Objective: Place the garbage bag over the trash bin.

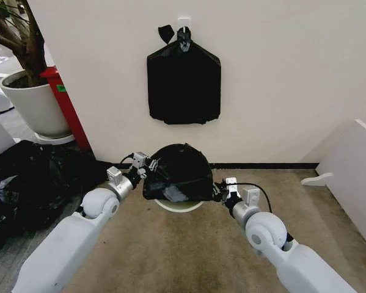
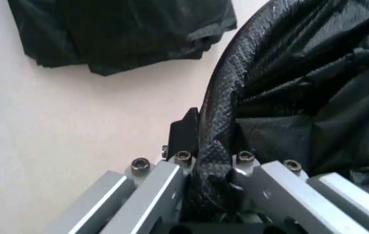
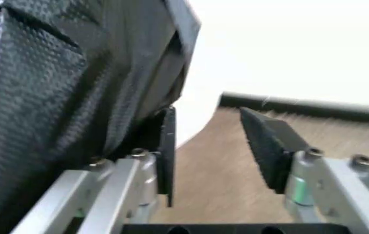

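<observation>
You have the garbage bag [image 1: 178, 171] draped over the trash bin [image 1: 179, 206] on the carpet [image 1: 189, 256] by the wall [image 1: 280, 79]; only the bin's cream lower edge peeks out beneath the black film. Your left gripper [image 1: 147, 167] sits at the bag's left side, clamped on a rolled fold of the bag [image 2: 213, 146]; your right gripper [image 3: 210, 146] is at the bag's right side with its jaws apart (one finger touching the film, nothing between them). A flat black bundle [image 1: 184, 82] hangs on the wall above.
</observation>
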Controlling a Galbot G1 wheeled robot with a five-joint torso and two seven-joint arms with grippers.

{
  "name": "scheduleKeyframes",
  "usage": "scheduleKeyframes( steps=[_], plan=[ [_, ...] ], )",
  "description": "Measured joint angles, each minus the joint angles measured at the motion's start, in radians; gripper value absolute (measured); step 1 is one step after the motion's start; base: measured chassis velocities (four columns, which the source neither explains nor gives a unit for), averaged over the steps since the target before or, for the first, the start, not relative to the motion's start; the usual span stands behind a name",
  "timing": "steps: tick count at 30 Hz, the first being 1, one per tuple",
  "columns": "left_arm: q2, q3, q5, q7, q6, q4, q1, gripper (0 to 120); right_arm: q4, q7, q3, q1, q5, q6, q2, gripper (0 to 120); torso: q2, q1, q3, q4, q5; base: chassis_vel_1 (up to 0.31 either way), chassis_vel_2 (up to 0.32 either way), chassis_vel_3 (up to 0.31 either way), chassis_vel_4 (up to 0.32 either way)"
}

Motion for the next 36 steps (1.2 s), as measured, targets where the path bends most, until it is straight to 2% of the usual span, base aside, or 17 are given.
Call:
scheduleKeyframes(
  steps=[1,3,6,7,8,9,10,13,15,18,20,23,28,30,31,36],
  plan=[
    [-0.002,0.001,0.000,-0.008,0.003,0.001,-0.001,1,-0.002,0.000,0.000,-0.002,-0.022,0.004,-0.002,43,0.000,0.000,0.000,0.0000,0.0000,0.000,0.000,0.000,0.000],
    [-0.008,0.001,-0.007,-0.054,0.018,0.007,-0.006,1,-0.002,0.001,-0.005,-0.020,-0.124,0.017,-0.018,53,0.000,0.000,0.000,-0.0003,0.0000,0.000,0.000,0.000,0.000],
    [-0.012,0.000,-0.021,-0.100,0.038,0.007,-0.010,1,0.013,0.013,-0.015,-0.043,-0.187,0.034,-0.034,63,0.000,0.000,0.000,-0.0003,0.0000,0.000,0.000,0.000,0.000],
    [-0.012,0.000,-0.021,-0.100,0.038,0.007,-0.010,1,0.013,0.013,-0.015,-0.043,-0.187,0.034,-0.034,63,0.000,0.000,0.000,-0.0003,0.0000,0.000,0.000,0.000,0.000],
    [-0.012,0.000,-0.026,-0.118,0.050,0.007,-0.011,1,0.022,0.014,-0.018,-0.053,-0.210,0.054,-0.038,70,0.000,0.000,0.000,-0.0002,0.0000,0.000,0.000,0.000,0.000],
    [-0.012,0.000,-0.026,-0.121,0.051,0.007,-0.011,1,0.023,0.013,-0.019,-0.054,-0.213,0.058,-0.038,70,0.000,0.000,0.000,-0.0002,0.0000,0.000,0.000,0.000,0.000],
    [-0.013,0.000,-0.028,-0.139,0.061,0.007,-0.012,1,0.036,0.004,-0.020,-0.064,-0.229,0.096,-0.040,78,0.000,0.000,0.000,-0.0001,0.0001,0.000,0.000,0.000,0.000],
    [-0.018,0.002,-0.036,-0.170,0.079,0.002,-0.011,1,0.065,-0.060,-0.023,-0.078,-0.235,0.213,-0.036,90,0.000,0.000,0.000,-0.0001,-0.0001,0.000,0.000,0.000,0.000],
    [-0.020,0.002,-0.040,-0.179,0.083,-0.001,-0.010,1,0.068,-0.081,-0.025,-0.081,-0.238,0.243,-0.034,93,0.000,0.000,0.000,-0.0001,0.0000,0.000,0.000,0.000,0.000],
    [-0.027,0.006,-0.051,-0.194,0.089,-0.013,-0.006,1,0.072,-0.199,-0.038,-0.098,-0.258,0.381,-0.023,100,0.000,0.000,0.000,-0.0001,-0.0001,0.000,0.000,0.000,0.000],
    [-0.028,0.012,-0.051,-0.194,0.088,-0.020,-0.004,1,0.070,-0.278,-0.055,-0.108,-0.266,0.443,-0.014,100,0.000,0.000,0.000,-0.0002,0.0000,0.000,0.000,0.000,0.000],
    [-0.029,0.017,-0.046,-0.190,0.083,-0.025,-0.001,1,0.066,-0.311,-0.071,-0.108,-0.272,0.453,-0.008,100,0.000,0.000,0.000,-0.0002,0.0000,0.000,0.000,0.000,0.000],
    [-0.033,0.024,-0.014,-0.158,0.035,-0.038,0.009,1,0.057,-0.272,-0.132,-0.077,-0.288,0.311,0.011,99,0.000,0.000,0.000,-0.0001,0.0000,0.000,0.000,0.000,0.000],
    [-0.032,0.024,-0.007,-0.150,0.026,-0.041,0.011,1,0.057,-0.249,-0.141,-0.069,-0.279,0.270,0.013,95,0.000,0.000,0.000,0.0000,0.0000,0.000,0.000,0.000,0.000],
    [-0.030,0.024,-0.002,-0.144,0.019,-0.045,0.013,1,0.058,-0.230,-0.146,-0.063,-0.269,0.239,0.015,88,0.000,0.000,0.000,-0.0001,-0.0001,0.000,0.000,0.000,0.000],
    [-0.025,0.024,0.003,-0.137,0.012,-0.048,0.013,1,0.058,-0.219,-0.141,-0.048,-0.237,0.165,0.003,70,0.000,0.000,0.000,-0.0001,-0.0001,0.000,0.000,0.000,0.000]
  ],
)
